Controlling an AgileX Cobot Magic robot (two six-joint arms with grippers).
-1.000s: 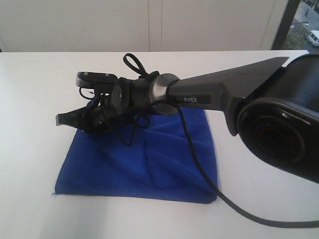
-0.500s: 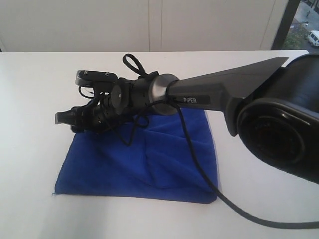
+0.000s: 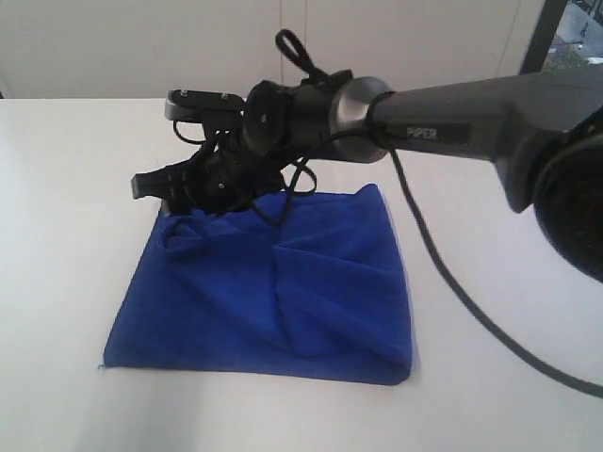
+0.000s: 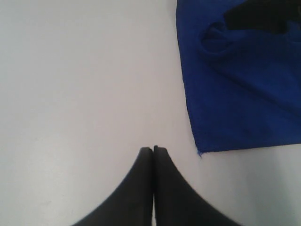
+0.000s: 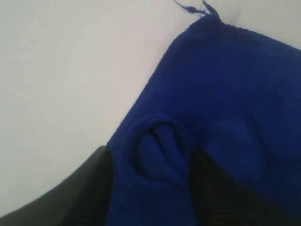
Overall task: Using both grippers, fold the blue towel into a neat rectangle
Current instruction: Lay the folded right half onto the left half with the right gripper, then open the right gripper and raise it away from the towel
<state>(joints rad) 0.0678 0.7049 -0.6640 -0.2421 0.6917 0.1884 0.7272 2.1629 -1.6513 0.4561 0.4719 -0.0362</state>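
Change: right arm (image 3: pixel 452 132) is riding higher and farther back than a second ago, and the right end effector (image 3: pixel 155 188) is no longer lying low over the cloth, so the corner it was covering is now showing.
Blue towel (image 3: pixel 283 292): is lying folded in a rough rectangle on the white surface (image 3: pixel 66 188), filling the exterior view from centre towards 6 o'clock, with soft creases running across it.
Pucker (image 3: pixel 184 234): is standing up as a small looped ridge at the towel's 10 o'clock corner, also showing in the left wrist view (image 4: pixel 214 40) and the right wrist view (image 5: pixel 155 150).
Right end effector (image 5: pixel 148 155): is hanging just above that 10 o'clock corner with its jaws spread wide, one finger on either side of the pucker and gripping nothing.
Left end effector (image 4: pixel 153 149): is hovering over bare surface with its jaws pressed together and empty, near one corner of the towel (image 4: pixel 244 94) but apart from it.
Cable (image 3: pixel 452 292): is trailing from the right arm past the towel's 3 o'clock edge.
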